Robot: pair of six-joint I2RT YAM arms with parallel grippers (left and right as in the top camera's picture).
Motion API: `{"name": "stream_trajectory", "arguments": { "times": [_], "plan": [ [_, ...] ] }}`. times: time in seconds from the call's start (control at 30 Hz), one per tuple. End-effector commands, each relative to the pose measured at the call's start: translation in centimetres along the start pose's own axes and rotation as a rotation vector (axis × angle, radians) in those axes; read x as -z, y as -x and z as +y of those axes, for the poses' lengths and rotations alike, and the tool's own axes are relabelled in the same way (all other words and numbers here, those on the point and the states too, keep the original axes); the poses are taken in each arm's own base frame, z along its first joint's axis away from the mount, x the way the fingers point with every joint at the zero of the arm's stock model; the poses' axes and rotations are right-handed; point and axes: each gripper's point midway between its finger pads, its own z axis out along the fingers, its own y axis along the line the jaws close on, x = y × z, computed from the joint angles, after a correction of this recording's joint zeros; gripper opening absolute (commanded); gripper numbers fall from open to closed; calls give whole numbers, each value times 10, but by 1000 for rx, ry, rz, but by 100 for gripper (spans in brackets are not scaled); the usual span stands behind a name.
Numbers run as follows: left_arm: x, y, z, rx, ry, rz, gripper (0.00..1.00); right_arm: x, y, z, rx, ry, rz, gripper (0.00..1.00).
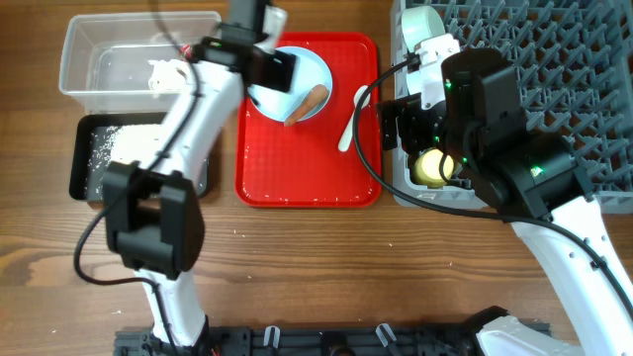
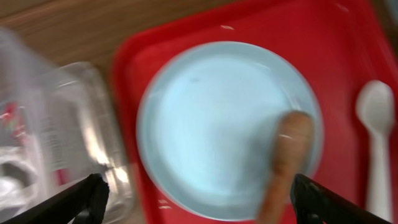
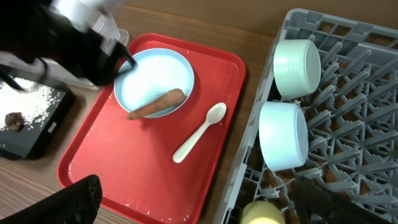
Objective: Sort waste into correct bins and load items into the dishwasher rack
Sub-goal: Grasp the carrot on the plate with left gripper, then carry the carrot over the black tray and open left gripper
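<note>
The carrot stick [image 2: 287, 162] lies loose near one edge of the pale blue plate [image 2: 217, 124]. The plate sits on the red tray [image 1: 307, 168], with the white spoon [image 3: 199, 132] beside it. The left claw [image 2: 199, 194] hovers above the plate, released and holding nothing. The right claw [image 3: 196, 196] is likewise spread and empty, over the edge of the rack [image 1: 554, 59] that borders the red tray.

To lift the carrot cleanly, I would shift the left claw sideways until its fingers straddle the stick across its width, near the middle. Then I would lower it without pressing on the plate. The stick looks tapered, matte and firm, and the plate is smooth and glossy, so the carrot may roll or skid when nudged. The black tray [image 1: 89, 168] holds rice [image 1: 109, 148] and a brown lump [image 3: 12, 121], so the carrot probably belongs there.
</note>
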Motion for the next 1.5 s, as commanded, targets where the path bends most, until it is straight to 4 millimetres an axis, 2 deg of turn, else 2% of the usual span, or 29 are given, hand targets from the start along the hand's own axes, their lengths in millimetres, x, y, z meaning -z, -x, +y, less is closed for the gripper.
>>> {"name": "stream_trajectory", "arguments": {
  "times": [0.0,0.17,0.23,0.43,0.5,0.63,0.7,0.77,0.83,0.9,0.97,1.1,1.13,1.17,1.2,1.23,1.3,1.37,1.47],
  "plan": [
    [-24,-13,-43,-177,-86,49,95,5,3,4,-13,21,-18,100],
    [-57,-38,-71,-223,-194,114,93,5,3,4,-14,21,-18,100],
    [-73,-46,-72,-222,-199,132,91,5,3,4,-13,21,-18,100],
    [-93,-57,-74,-222,-201,153,85,5,3,4,-14,21,-17,100],
    [-99,-61,-75,-221,-202,164,76,5,3,4,-14,21,-17,100],
    [-103,-62,-75,-218,-201,165,34,5,2,4,-13,21,-15,100],
    [-103,-62,-75,-217,-201,162,21,5,2,4,-14,20,-11,100],
    [-102,-61,-74,-187,-193,164,13,5,1,4,-13,20,-8,100],
    [-98,-55,-70,-157,-165,152,11,5,0,4,-14,20,-5,100],
    [-91,-44,-62,-116,-120,131,9,5,-1,4,-15,20,-2,100],
    [-65,-22,-48,-40,-45,75,5,5,-1,4,-15,19,-2,100],
    [0,11,-25,99,45,-29,4,5,-1,4,-15,19,-1,100],
    [31,18,-10,186,93,-63,6,5,-1,4,-15,19,-1,100],
    [47,19,0,249,129,-74,8,5,-1,4,-14,19,0,100],
    [75,12,22,384,208,-78,9,5,-1,4,-15,19,1,100],
    [87,5,33,449,245,-73,9,5,-2,4,-14,19,1,100],
    [108,-21,63,592,342,-20,9,5,-2,4,-14,19,4,100],
    [111,-53,89,709,411,76,8,5,-2,4,-14,19,5,100],
    [102,-94,122,847,497,161,4,5,-2,4,-15,19,5,100]
  ]
}}
